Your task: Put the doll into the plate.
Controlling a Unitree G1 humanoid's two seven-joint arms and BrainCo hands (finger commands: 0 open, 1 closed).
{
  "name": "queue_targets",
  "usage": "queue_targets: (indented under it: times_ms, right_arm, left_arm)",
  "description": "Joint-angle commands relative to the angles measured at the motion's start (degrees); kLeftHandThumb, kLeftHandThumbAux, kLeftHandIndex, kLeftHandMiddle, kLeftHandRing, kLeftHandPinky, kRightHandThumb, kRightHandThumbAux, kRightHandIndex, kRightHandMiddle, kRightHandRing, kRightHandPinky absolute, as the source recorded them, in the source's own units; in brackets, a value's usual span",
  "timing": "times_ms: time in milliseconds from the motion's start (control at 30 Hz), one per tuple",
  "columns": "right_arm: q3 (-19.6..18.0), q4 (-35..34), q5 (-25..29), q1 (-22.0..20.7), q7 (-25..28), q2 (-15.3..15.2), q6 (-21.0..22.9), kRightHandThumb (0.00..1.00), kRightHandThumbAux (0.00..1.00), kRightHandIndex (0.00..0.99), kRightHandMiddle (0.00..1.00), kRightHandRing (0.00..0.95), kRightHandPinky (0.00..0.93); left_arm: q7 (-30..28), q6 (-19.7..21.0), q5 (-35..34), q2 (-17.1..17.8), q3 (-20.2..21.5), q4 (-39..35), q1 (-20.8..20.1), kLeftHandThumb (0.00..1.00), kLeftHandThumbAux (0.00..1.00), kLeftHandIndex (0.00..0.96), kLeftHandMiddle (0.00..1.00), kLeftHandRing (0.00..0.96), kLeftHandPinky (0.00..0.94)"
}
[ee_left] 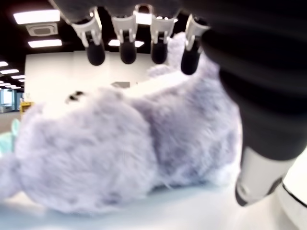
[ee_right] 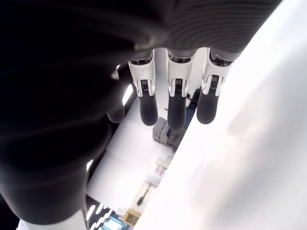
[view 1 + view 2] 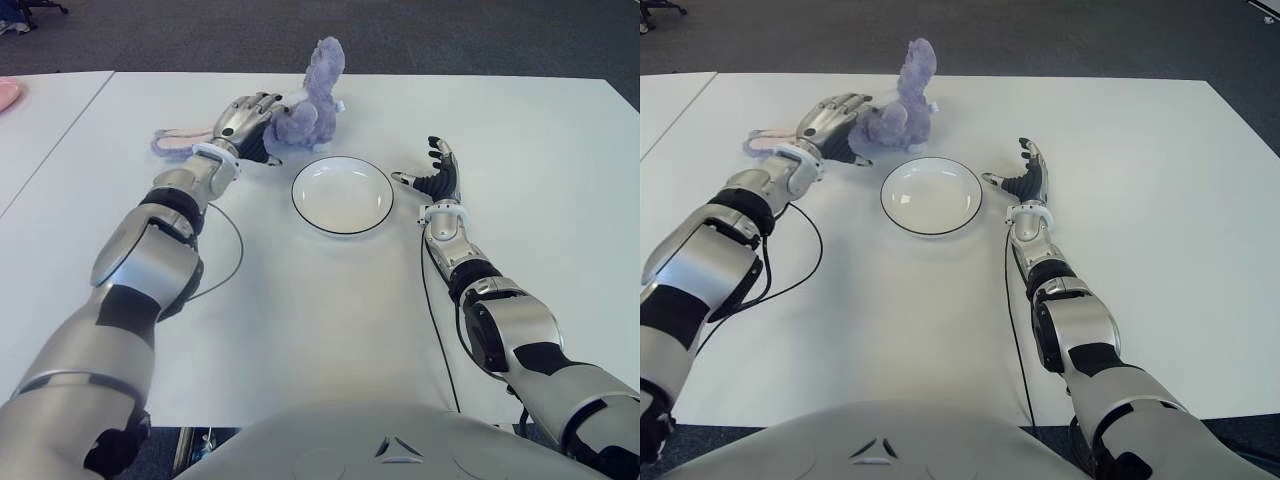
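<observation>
A fluffy lavender doll [image 3: 310,105] lies on its back on the white table [image 3: 330,310], just behind the plate's far left rim. My left hand [image 3: 245,122] reaches it from the left. In the left wrist view its fingertips [image 1: 127,50] stretch straight out over the doll [image 1: 120,148] and the thumb [image 1: 259,172] stands beside it; the fingers are spread, not closed on it. The white plate [image 3: 342,195] with a dark rim holds nothing. My right hand [image 3: 438,175] shows to the right of the plate, open, fingers pointing away.
A flat pink and lavender plush piece [image 3: 175,142] lies on the table beside my left wrist. A pink object [image 3: 5,95] peeks in at the far left edge. Thin black cables [image 3: 238,250] trail from both forearms across the table.
</observation>
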Motion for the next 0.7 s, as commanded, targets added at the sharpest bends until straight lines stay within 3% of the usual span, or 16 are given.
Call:
queue_targets:
  times_ms: [33, 533, 700]
  right_arm:
    - [1.41, 8.90, -1.00, 12.19, 1.30, 5.51, 8.71, 0.000, 0.867, 0.147, 0.161, 0.165, 0.190]
    - [2.69, 9.08, -2.10, 11.73, 0.11, 5.41, 9.97, 0.000, 0.846, 0.148, 0.165, 0.169, 0.193]
    - [2.94, 9.11, -2.21, 11.61, 0.13, 5.31, 10.02, 0.000, 0.840, 0.142, 0.159, 0.163, 0.185]
  left_arm:
    - [2.47, 0.97, -1.75, 2.67, 2.47, -0.05, -1.57, 0.000, 0.720, 0.129, 0.000, 0.000, 0.000]
    - [5.20, 1.76, -2.04, 3.18, 4.26, -0.15, -1.94, 0.000, 0.702, 0.150, 0.000, 0.000, 0.000]
    - [5.44, 2.49, -1.65, 1.10, 3.91, 0.08, -2.28, 0.000, 0.715, 0.160, 0.000, 0.000, 0.000]
